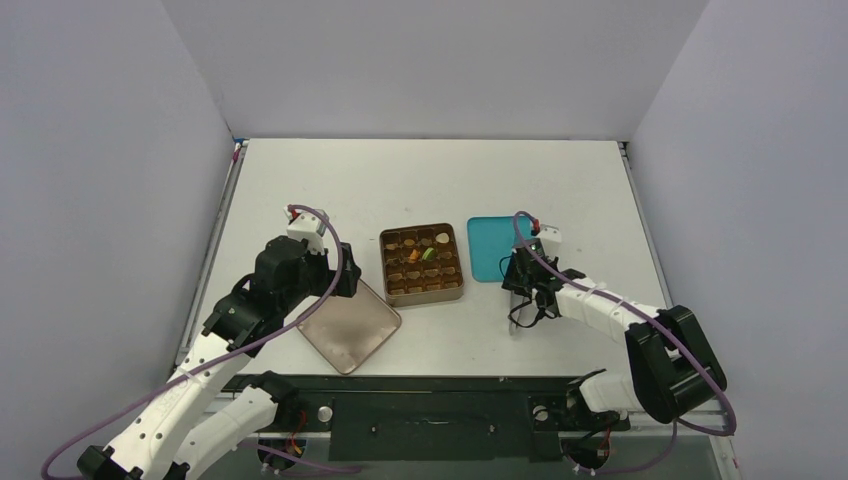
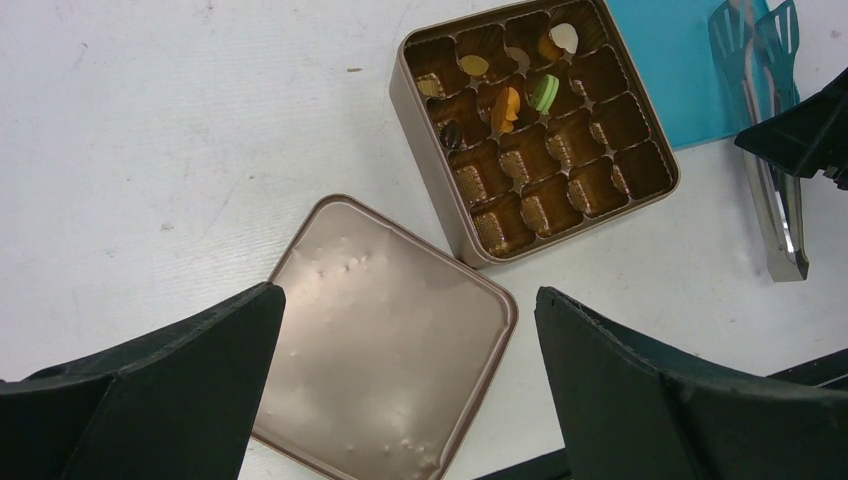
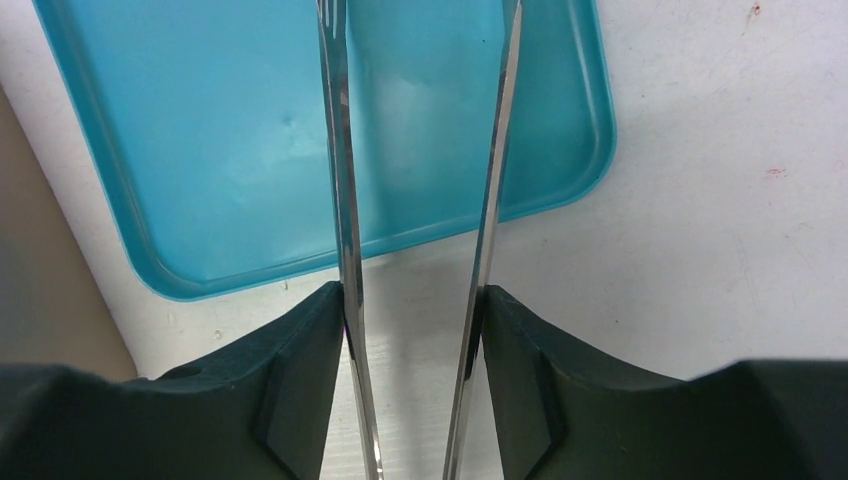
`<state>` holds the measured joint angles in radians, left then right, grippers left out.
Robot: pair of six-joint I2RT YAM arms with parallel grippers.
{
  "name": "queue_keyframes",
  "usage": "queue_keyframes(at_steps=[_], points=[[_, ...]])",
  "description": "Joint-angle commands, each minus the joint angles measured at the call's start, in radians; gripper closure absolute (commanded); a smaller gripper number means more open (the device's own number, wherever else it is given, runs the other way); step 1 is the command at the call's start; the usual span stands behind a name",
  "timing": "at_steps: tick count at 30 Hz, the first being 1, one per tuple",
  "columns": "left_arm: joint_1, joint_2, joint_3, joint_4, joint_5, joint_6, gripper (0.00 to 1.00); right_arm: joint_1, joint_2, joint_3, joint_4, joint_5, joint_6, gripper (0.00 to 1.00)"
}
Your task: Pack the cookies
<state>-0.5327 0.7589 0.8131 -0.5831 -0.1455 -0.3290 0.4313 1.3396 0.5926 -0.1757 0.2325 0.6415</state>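
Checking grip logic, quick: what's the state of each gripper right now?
Left gripper: open, holding nothing.
Right gripper: partly open around the tweezers, one pad against each arm.

No legible markings in any view.
Tin lid [image 2: 390, 330], compartment tin [image 2: 438, 165], teal tray [image 3: 200, 150] and metal tweezers [image 3: 342, 200] all show plain surfaces: no print, label, brand or number can be read on them, nor on the tabletop [image 1: 330, 180].

Top cam high, far; wrist cams close, down; share tray [image 3: 230, 130].
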Motion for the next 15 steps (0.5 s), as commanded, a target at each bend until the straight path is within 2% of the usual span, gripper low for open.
queue_keyframes(at_steps=[1,9,15], points=[[0.007,-0.006,0.014,0.018,-0.003,0.001,0.03,-0.008,-0.035,0.035,-0.009,0.025,0.000,0.51],[0.007,-0.012,0.014,0.019,-0.004,0.000,0.03,-0.008,-0.129,0.078,-0.098,0.060,-0.027,0.43],[0.007,-0.016,0.015,0.017,-0.004,-0.001,0.03,-0.006,-0.154,0.114,-0.150,0.051,-0.053,0.41]])
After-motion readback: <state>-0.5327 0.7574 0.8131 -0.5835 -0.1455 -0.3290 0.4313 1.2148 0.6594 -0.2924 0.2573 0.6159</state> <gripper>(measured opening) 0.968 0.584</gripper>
